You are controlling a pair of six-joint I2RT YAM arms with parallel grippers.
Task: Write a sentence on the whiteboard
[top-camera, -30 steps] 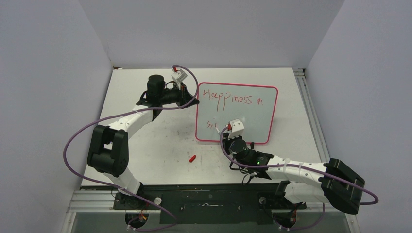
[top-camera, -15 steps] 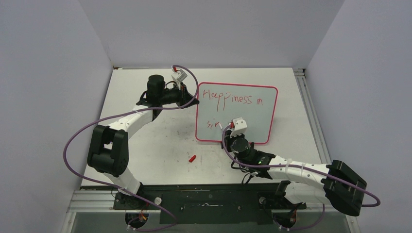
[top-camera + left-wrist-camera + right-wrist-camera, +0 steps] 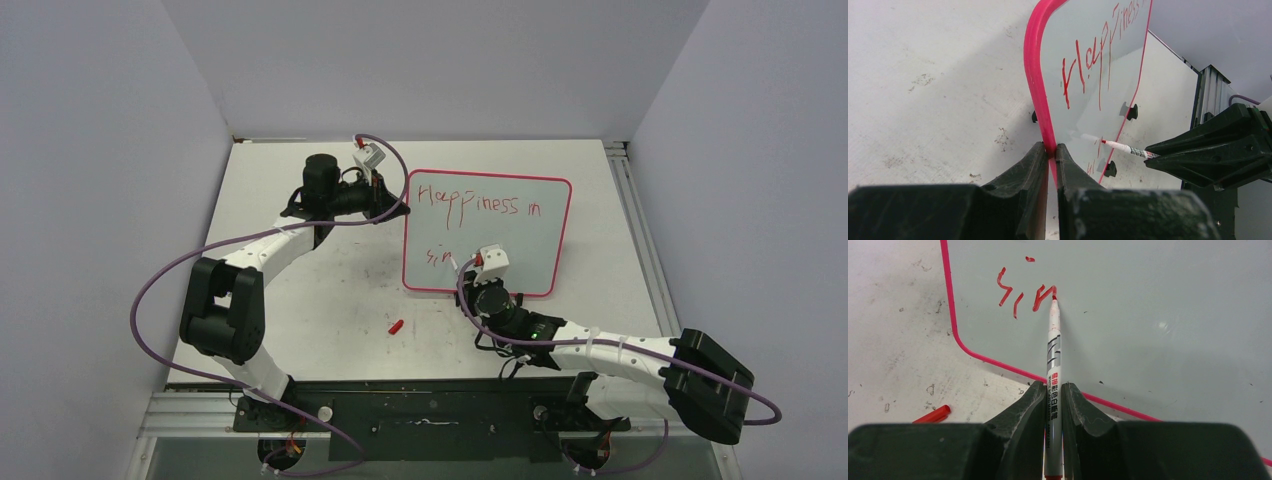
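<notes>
**Both tools clenched: one on the board's rim, one on the marker**

We see the whiteboard (image 3: 520, 250) on the counter (image 3: 330, 290), right of centre and towards the far side, between the two arms. Its pink-red rim runs all round it.

The left tool (image 3: 1050, 150) is clamped on that rim. In the left wrist view its two fingers are pressed together with only the thin pink edge between them, at the board's left side. From above, the left tool (image 3: 388, 205) meets the board near its upper left corner.

The right tool (image 3: 1053, 387) is closed tight on a marker (image 3: 1054, 355), a slim white pen with grey and red printing. The pen runs straight out between the fingers, and its red tip touches the board's surface.

The sentence (image 3: 478, 203) stands in thin red handwriting. The top line reads "Happiness in", and below it, at the lower left, the second line so far shows only "sin". The marker's tip sits at the end of the last stroke of that lower line (image 3: 1025, 295).

A small red cap (image 3: 396, 326) lies on the counter in front of the board's lower left corner — apart from both tools. The counter around it is scuffed and smudged.
</notes>
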